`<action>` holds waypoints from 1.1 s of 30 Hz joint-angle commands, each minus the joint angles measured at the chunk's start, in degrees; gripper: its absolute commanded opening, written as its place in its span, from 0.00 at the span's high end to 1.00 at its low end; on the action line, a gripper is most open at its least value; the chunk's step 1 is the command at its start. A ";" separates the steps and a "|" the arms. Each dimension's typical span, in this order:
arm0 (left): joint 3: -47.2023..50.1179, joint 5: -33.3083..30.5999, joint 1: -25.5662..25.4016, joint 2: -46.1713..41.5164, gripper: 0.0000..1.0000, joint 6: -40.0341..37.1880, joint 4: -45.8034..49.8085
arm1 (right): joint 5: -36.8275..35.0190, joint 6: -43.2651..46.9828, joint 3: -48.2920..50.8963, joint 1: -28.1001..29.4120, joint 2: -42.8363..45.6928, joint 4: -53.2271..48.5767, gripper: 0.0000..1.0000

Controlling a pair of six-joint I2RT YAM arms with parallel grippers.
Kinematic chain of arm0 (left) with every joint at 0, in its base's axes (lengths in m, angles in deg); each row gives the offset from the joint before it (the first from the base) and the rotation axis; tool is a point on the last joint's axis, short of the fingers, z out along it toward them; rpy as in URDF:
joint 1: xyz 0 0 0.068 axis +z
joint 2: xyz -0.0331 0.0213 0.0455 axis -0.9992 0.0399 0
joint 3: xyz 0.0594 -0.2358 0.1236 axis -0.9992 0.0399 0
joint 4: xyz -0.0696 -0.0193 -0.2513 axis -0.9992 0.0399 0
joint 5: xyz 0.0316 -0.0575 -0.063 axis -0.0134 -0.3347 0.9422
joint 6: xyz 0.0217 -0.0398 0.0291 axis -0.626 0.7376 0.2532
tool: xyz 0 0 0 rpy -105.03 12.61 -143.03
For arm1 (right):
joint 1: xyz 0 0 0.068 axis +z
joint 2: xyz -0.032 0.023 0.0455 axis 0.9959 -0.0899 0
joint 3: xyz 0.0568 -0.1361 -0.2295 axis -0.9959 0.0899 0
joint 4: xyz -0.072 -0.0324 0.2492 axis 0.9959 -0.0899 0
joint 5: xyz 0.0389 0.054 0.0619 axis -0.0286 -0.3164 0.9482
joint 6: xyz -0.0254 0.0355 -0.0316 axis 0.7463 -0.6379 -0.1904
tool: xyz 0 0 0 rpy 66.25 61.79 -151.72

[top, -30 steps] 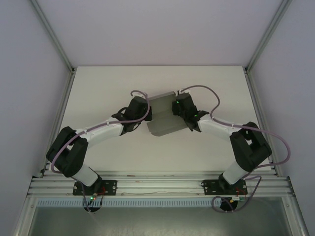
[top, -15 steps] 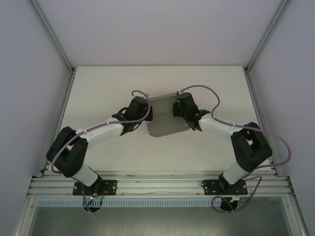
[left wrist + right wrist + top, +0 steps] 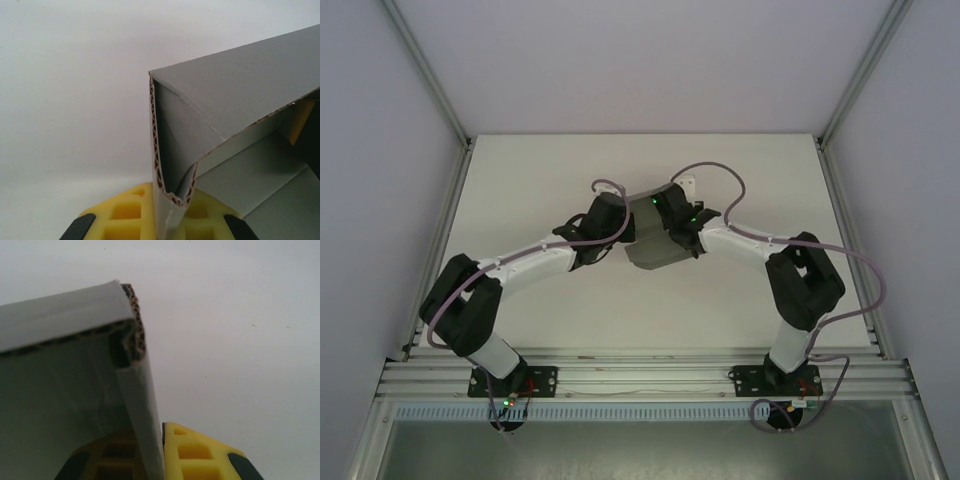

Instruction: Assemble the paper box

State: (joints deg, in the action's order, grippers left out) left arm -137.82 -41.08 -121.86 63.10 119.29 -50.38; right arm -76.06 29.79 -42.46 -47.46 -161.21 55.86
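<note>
The paper box [image 3: 653, 240] is grey corrugated cardboard, partly folded, held between both arms at the middle of the white table. My left gripper [image 3: 623, 228] is shut on its left wall; in the left wrist view the doubled-over wall [image 3: 172, 165] stands clamped between the yellow fingers [image 3: 122, 215], with a folded top panel [image 3: 240, 85] leaning over the box interior. My right gripper [image 3: 672, 222] is shut on the right wall; in the right wrist view that wall [image 3: 142, 415] runs up between the yellow fingers [image 3: 200, 455] to a folded corner.
The white table [image 3: 520, 190] lies inside an aluminium frame with pale side walls [image 3: 380, 150]. A purple cable [image 3: 720, 180] loops above the right arm. A metal rail [image 3: 640, 375] carries both arm bases at the near edge.
The right arm has swung left toward the left gripper, pushing its side of the box inward. The box looks narrower and more folded. The left arm has shifted slightly.
</note>
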 commanded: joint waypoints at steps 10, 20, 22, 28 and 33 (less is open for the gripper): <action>-3.73 0.06 1.37 2.34 1.00 -5.18 3.50 | 26.19 7.07 16.68 -5.06 16.34 22.91 0.53; -15.45 8.41 3.45 6.00 1.00 -23.17 12.63 | 24.01 2.77 20.09 -5.20 29.10 19.05 0.00; -19.13 9.87 4.08 7.32 1.00 -30.51 18.22 | 20.34 1.18 20.96 -5.30 32.45 16.45 0.00; -25.39 19.69 2.77 8.32 1.00 -56.48 32.39 | 15.01 -3.26 21.98 -6.25 39.71 3.92 0.00; -34.98 17.48 -0.69 12.70 1.00 -70.41 49.81 | 11.67 -8.14 24.38 -6.89 44.86 -5.72 0.00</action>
State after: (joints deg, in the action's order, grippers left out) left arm -168.03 -24.62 -120.79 73.40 62.88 -14.69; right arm -60.19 25.96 -19.97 -53.97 -118.76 59.20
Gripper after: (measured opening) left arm 0.065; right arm 0.996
